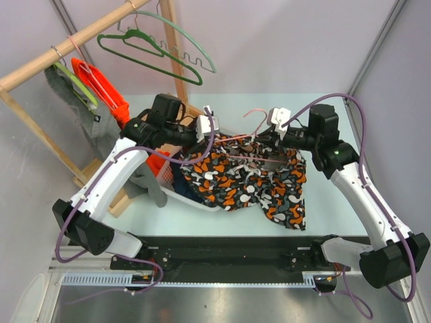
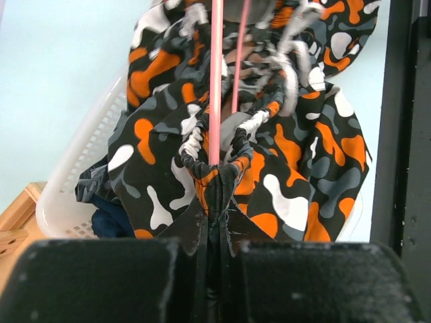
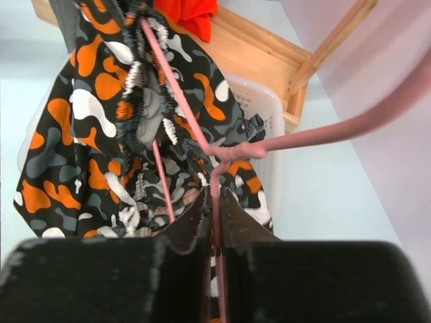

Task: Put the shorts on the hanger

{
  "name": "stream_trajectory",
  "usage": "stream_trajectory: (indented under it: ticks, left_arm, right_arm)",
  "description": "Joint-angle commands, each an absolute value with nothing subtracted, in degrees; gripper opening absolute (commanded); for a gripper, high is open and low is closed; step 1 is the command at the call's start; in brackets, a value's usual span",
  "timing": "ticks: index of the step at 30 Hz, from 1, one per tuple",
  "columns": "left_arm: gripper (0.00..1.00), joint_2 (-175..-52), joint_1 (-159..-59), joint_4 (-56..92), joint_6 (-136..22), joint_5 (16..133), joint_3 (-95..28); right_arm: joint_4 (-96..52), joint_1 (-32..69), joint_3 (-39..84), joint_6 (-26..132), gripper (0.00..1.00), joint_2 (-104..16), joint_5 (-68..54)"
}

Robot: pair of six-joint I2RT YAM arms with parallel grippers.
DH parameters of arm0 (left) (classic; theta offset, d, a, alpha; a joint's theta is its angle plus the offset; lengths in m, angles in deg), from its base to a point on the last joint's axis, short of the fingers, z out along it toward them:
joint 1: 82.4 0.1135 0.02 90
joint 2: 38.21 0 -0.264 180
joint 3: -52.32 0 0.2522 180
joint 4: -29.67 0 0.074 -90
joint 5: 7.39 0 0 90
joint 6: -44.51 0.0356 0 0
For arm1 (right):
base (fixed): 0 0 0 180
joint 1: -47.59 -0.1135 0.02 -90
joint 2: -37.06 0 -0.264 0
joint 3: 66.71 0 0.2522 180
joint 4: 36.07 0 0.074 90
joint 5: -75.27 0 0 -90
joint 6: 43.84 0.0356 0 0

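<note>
The left pincer [image 2: 215, 214] is clamped shut on the gathered waistband of the shorts [image 1: 250, 178], with the hanger [image 2: 215, 101] wire running into the same pinch. The shorts hang bunched on the wire between the arms, above the white basket [image 2: 71, 171]. The right pincer [image 3: 214, 210] is closed on the hanger below its hook. If either lets go carelessly, the wire may tip and the shorts could slide off

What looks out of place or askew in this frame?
The shorts are bunched by the waistband on the pink hanger, not spread, and sag lopsidedly over the white basket toward the right arm's side.
</note>
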State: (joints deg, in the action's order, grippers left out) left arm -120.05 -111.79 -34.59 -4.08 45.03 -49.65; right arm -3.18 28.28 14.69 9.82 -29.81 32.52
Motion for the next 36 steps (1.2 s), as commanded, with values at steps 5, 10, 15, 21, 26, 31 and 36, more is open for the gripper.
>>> stream_trajectory:
  ticks: [5,10,15,21,26,31,36]
  left_arm:
    - [0.22,-116.87,-107.28,-36.03,-1.37,38.76,-51.97]
    - [0.40,-116.69,-102.28,-38.75,1.69,37.08,-51.97]
    - [0.37,-117.13,-99.81,-38.67,2.50,37.87,-52.06]
    - [0.43,-117.05,-98.31,-34.28,-1.53,37.52,-52.41]
    - [0.65,-110.58,-97.43,-20.19,-11.10,35.50,-48.38]
    - [0.95,-100.80,-97.43,-2.30,-26.75,41.99,-37.75]
    - [1.00,-94.73,-98.13,2.98,-35.63,41.92,-27.93]
  right_arm:
    - [-0.96,28.95,20.53,6.26,0.00,-30.26,34.66]
    - [3.52,32.82,23.95,5.03,0.00,-30.53,37.30]
    - [6.95,33.79,26.42,3.97,0.00,-30.62,38.27]
    - [8.97,33.70,28.70,5.11,0.00,-30.09,36.52]
    - [8.19,36.15,37.29,15.29,0.00,-32.11,32.47]
    - [7.13,39.24,46.09,22.51,0.00,-34.57,30.28]
    - [7.39,42.23,52.51,27.08,0.00,-35.63,30.45]
